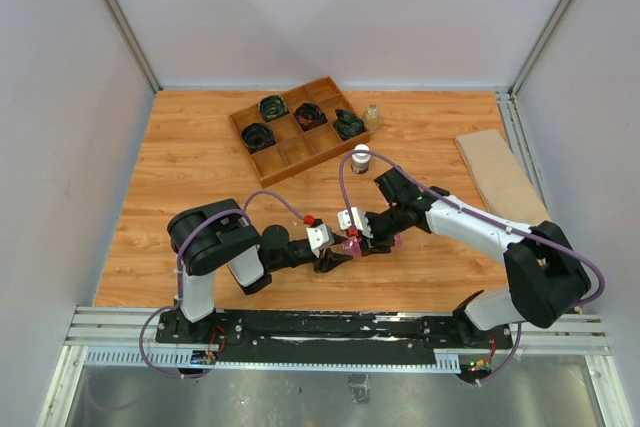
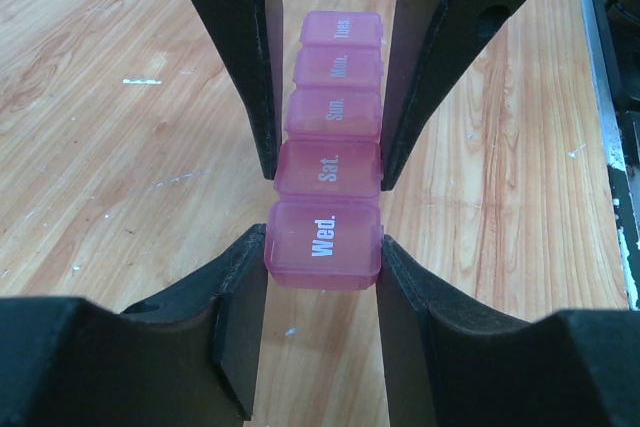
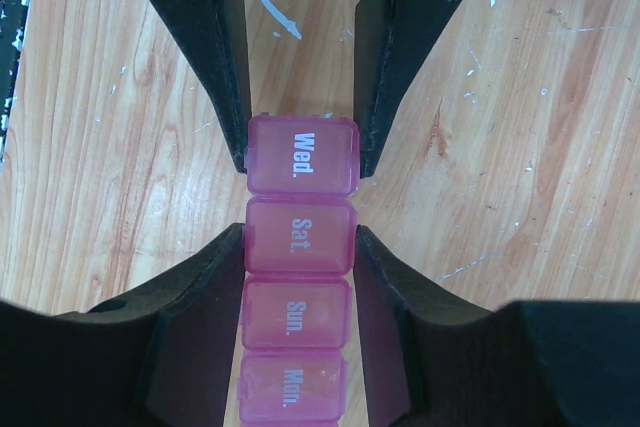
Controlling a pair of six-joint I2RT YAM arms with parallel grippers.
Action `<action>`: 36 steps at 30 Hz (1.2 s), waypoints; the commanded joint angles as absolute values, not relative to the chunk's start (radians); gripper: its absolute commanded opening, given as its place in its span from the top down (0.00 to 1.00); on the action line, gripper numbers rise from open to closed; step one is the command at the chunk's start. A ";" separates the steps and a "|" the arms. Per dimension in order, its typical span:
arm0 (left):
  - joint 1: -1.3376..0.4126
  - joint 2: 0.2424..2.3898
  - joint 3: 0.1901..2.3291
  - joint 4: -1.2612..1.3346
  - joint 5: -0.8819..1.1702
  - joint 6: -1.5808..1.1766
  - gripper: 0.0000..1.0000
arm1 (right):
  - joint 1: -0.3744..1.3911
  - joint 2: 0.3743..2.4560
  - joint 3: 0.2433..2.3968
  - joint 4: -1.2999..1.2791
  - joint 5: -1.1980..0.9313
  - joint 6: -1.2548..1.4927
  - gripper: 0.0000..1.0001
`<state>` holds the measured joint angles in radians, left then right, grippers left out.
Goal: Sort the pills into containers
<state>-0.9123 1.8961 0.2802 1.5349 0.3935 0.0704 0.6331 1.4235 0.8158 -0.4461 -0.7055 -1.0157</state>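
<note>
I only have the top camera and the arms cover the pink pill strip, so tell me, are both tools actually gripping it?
Observer: Yes. The left tool is clamped on the Wed. compartment, at one end of the pink strip.
Operator: And the right one?
Observer: The right tool is shut on the neighbouring Sat. compartment.
Operator: Any lids open?
Observer: None. All five lids, marked Wed., Sat., Sun., Mon. and Tues., are closed.
</note>
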 commanded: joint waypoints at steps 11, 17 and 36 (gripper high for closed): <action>-0.920 1.878 0.273 1.787 0.428 0.098 0.99 | 0.628 1.455 0.915 -0.526 -0.805 -0.944 0.76; -0.920 1.879 0.272 1.786 0.450 0.106 1.00 | 0.580 1.496 0.966 -0.608 -0.882 -0.935 0.78; -0.922 1.897 0.287 1.786 0.489 0.103 1.00 | 0.565 1.436 0.928 -0.388 -0.629 -0.689 0.42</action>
